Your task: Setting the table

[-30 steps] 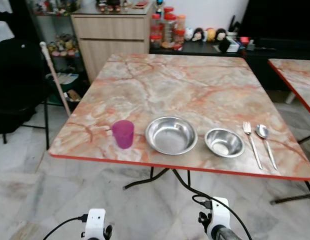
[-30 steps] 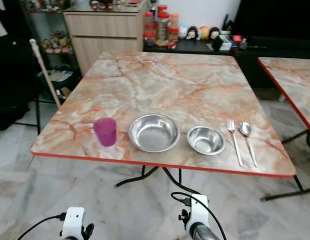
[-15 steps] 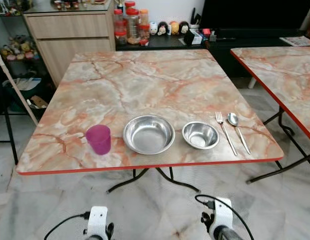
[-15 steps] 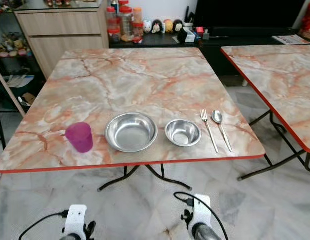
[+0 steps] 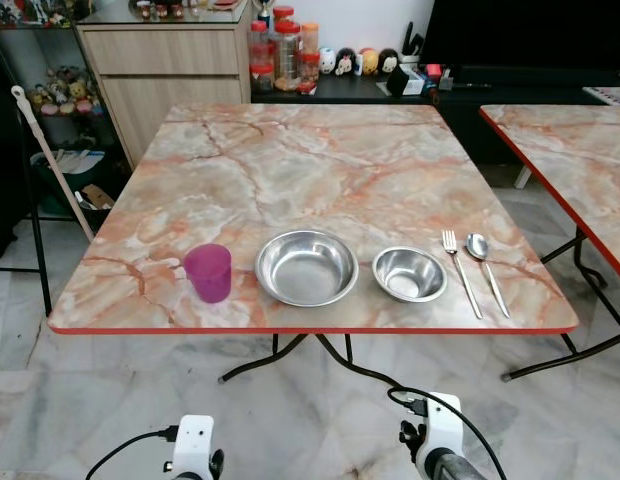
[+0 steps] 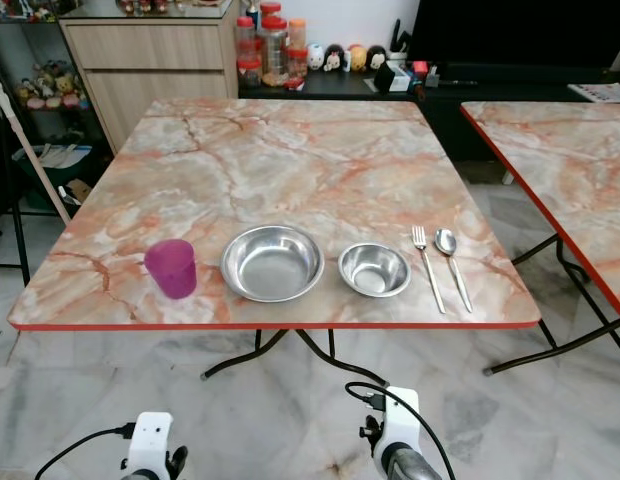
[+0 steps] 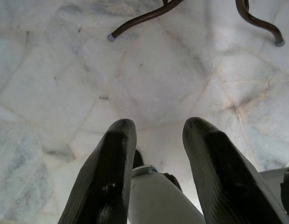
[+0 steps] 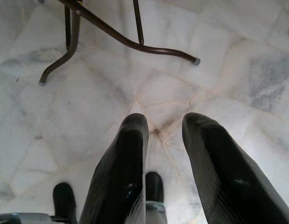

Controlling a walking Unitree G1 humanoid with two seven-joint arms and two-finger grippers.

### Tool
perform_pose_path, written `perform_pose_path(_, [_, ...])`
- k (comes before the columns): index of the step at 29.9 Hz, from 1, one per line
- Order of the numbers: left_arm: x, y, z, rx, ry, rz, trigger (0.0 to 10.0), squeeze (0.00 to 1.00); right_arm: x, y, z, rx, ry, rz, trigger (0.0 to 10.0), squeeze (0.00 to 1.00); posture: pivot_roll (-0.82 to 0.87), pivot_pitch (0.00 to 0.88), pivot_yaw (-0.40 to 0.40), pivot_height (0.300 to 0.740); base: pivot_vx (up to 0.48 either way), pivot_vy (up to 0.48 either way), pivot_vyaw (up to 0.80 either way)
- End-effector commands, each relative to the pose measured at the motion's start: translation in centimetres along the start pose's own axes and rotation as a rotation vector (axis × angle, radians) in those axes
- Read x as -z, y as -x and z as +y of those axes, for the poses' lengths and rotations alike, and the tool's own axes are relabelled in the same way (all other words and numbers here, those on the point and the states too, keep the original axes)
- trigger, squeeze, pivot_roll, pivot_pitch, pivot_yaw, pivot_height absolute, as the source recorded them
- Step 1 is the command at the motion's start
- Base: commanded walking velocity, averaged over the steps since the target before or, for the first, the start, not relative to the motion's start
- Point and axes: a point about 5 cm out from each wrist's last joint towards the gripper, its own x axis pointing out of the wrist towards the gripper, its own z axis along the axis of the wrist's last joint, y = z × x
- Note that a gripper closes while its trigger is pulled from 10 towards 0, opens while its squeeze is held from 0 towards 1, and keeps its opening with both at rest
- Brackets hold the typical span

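on the nearer table (image 5: 320,170) there are one purple cup (image 5: 208,272), two steel bowls, a larger one (image 5: 306,267) and a smaller one (image 5: 410,274), one fork (image 5: 460,270) and one spoon (image 5: 486,268). two marble tables stand in view, the second (image 5: 580,150) to the right.

You're looking at a table (image 5: 320,170) whose top has a smooth, glossy marble-pattern finish in peach and grey, trimmed with a red edge band that looks like plastic. On it, the purple cup (image 5: 208,272) reads as translucent plastic with a soft sheen. The large bowl (image 5: 306,267) and small bowl (image 5: 410,274) are polished metal, bright and reflective inside, and the fork (image 5: 460,270) and spoon (image 5: 486,268) share that shiny metal look. The table legs (image 8: 112,35) are dark, smooth metal tubing. The floor (image 7: 149,74) is pale marble tile, smooth with a dull gloss. The cabinet (image 5: 170,70) behind shows a matt wood-grain finish. The left gripper's fingers (image 7: 112,177) and the right gripper's fingers (image 8: 126,172) are black, finely ribbed, and slightly shiny.
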Motion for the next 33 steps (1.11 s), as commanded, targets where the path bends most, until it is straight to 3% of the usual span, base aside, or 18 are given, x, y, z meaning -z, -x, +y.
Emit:
perform_pose_path(1, [0.3,0.1,0.2,-0.005,-0.026,0.017,10.0,0.00,-0.2,-0.1,0.2,-0.003,0.003,-0.008,10.0,0.00,0.09,0.000,-0.029,0.740,0.000,-0.368,0.00])
perform_pose_path(10, [0.1,0.0,0.2,-0.007,-0.025,0.013,10.0,0.00,-0.2,-0.1,0.2,-0.004,0.004,-0.008,10.0,0.00,0.09,0.000,-0.030,0.740,0.000,-0.322,0.00])
perform_pose_path(22, [-0.1,0.0,0.7,-0.038,0.002,0.000,10.0,0.00,-0.2,-0.1,0.2,-0.006,0.005,-0.006,10.0,0.00,0.10,0.000,-0.033,0.740,0.000,0.000,0.00])
perform_pose_path(26, [-1.8,-0.2,1.5,-0.081,0.074,-0.104,10.0,0.00,-0.2,-0.1,0.2,-0.007,0.005,-0.006,10.0,0.00,0.10,0.000,-0.034,0.740,0.000,0.000,0.00])
perform_pose_path(27, [-3.5,-0.2,2.2,-0.117,0.145,-0.198,10.0,0.00,-0.2,-0.1,0.2,-0.006,0.006,-0.006,10.0,0.00,0.09,0.002,-0.034,0.740,0.000,0.000,0.00])
perform_pose_path(28, [-3.5,-0.2,2.2,-0.117,0.145,-0.198,10.0,0.00,-0.2,-0.1,0.2,-0.006,0.006,-0.006,10.0,0.00,0.09,0.002,-0.034,0.740,0.000,0.000,0.00])
perform_pose_path(33, [-7.4,0.4,4.0,-0.184,0.230,-0.451,10.0,0.00,0.0,0.0,0.2,-0.007,0.011,0.003,10.0,0.00,0.12,0.011,-0.033,0.740,0.000,0.000,0.00])
